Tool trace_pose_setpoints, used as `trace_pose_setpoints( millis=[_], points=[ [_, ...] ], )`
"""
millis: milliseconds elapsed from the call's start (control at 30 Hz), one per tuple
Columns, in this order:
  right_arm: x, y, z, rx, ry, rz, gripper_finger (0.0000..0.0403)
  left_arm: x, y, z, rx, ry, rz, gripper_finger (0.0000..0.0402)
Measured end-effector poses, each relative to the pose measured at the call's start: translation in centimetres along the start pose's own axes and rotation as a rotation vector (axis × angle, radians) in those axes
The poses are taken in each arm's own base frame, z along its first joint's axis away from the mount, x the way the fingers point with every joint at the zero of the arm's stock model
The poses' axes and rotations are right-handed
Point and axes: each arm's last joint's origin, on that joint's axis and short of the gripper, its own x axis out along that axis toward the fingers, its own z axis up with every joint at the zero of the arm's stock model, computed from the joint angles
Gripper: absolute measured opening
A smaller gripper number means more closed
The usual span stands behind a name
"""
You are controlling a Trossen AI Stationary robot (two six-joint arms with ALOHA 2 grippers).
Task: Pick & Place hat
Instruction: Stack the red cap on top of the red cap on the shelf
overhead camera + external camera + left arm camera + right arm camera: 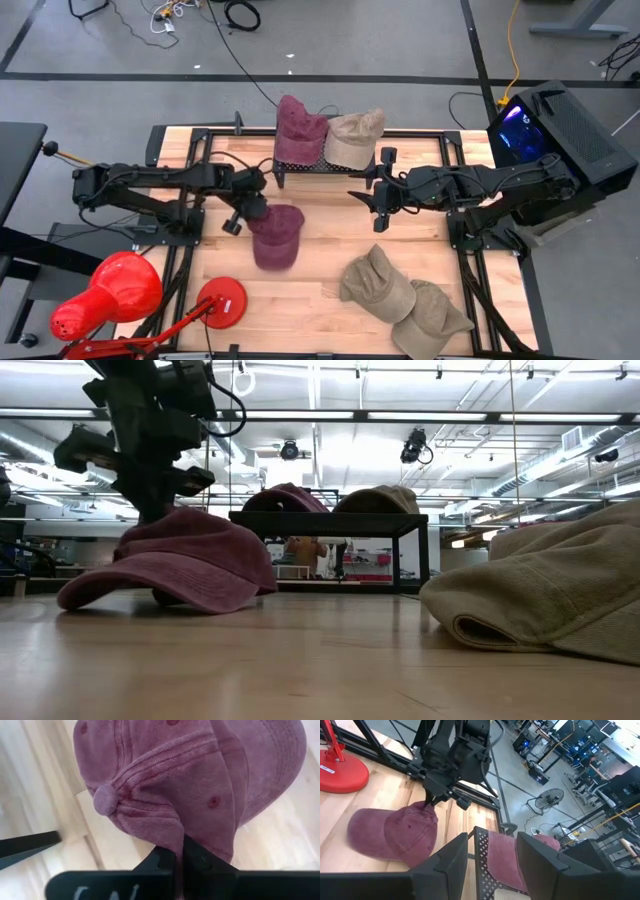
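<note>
A maroon cap (275, 237) lies on the table in front of a black rack (320, 165). My left gripper (254, 208) stands over its crown, shut on the cloth. In the low view the cap (180, 565) sits low, with its brim (85, 595) at the table top. Another maroon cap (300, 125) and a tan cap (355, 135) rest on the rack. My right gripper (380, 197) hovers open to the right of the rack's front, touching nothing. Its wrist view looks between its fingers (492, 862) at the rack. My left gripper pinches a raised fold of the cap's crown (175, 832) between its two shut fingers (195, 857), a little aside from the top button (105, 800). It comes from above, pointing down. The cap spreads below the fingers. Its lower edge (200, 605) still touches the table.
Two tan caps (378, 285) (430, 320) lie at the table's near right. A red desk lamp (110, 295) with its round base (222, 302) stands at the near left. Bare wood lies between the rack and the tan caps.
</note>
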Motion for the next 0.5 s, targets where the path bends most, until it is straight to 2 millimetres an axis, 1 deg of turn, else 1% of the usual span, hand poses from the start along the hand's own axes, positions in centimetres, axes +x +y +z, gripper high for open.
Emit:
trace_pose_setpoints(
  millis=[133,300,500],
  points=[
    [0.0,0.0,0.0,0.0,0.0,0.0,0.0171,-0.07,0.45,-0.13,-0.016,-0.01,0.018,0.0025],
    [0.01,0.01,0.0,0.0,0.0,0.0,0.0171,-0.08,0.55,-0.13,-0.026,-0.012,0.026,0.0043],
    [0.0,0.0,0.0,0.0,0.0,0.0,0.0171,-0.08,0.73,-0.25,-0.08,0.028,0.087,0.0067]
  ],
)
